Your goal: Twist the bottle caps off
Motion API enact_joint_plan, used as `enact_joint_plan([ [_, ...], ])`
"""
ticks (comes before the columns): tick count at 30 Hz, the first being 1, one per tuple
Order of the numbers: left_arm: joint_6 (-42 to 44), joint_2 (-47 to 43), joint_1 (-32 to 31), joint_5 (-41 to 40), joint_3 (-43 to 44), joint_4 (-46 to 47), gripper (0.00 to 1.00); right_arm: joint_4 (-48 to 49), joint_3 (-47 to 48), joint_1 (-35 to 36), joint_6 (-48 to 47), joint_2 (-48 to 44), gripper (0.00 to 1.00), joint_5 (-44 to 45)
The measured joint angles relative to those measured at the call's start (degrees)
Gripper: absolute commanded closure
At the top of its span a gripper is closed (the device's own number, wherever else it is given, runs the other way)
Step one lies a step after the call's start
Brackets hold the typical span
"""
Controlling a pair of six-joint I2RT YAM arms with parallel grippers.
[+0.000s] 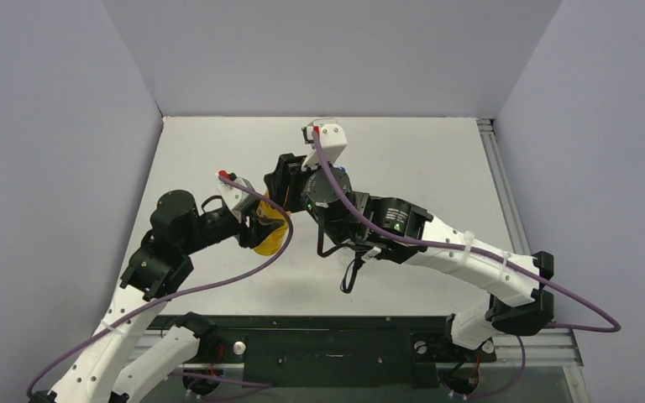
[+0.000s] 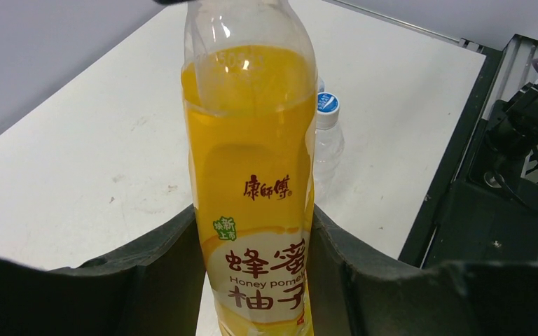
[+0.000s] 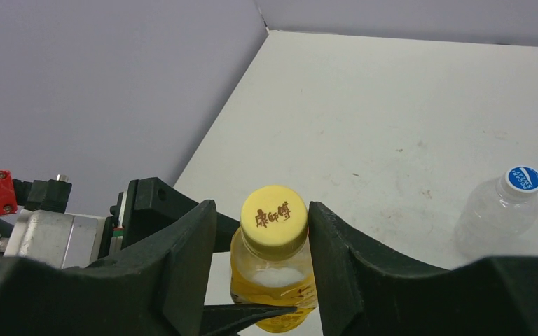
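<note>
The left pincer [image 2: 252, 241] clamps the orange bottle [image 2: 249, 140], labelled and juice-filled; the right pincer [image 3: 263, 234] straddles its yellow cap [image 3: 274, 217], grip unclear.

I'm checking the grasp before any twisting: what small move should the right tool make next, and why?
Probably close the right tool onto the yellow cap before turning. Its fingers bracket the cap, but a gap shows on one side. The left tool clamps the honey pomelo bottle, so the body looks braced.
</note>
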Motion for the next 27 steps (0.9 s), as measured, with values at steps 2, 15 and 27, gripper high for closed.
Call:
enact_joint_plan([
  [2,-0.04,0.28,-0.74,-1.38,-0.09,-0.07,0.89,-0.31,0.00,-0.02,-0.39,0.26,0.60,0.31],
  [15,0.81,0.17,-1.33,-3.50,-0.13,0.33,0.90,-0.20,-0.02,-0.04,-1.16,0.28,0.57,0.87],
  [27,1.42,-0.48,-1.31,-3.74,-0.13,0.15,0.90,0.61,-0.17,-0.52,-2.08,0.22,0.87,0.85],
])
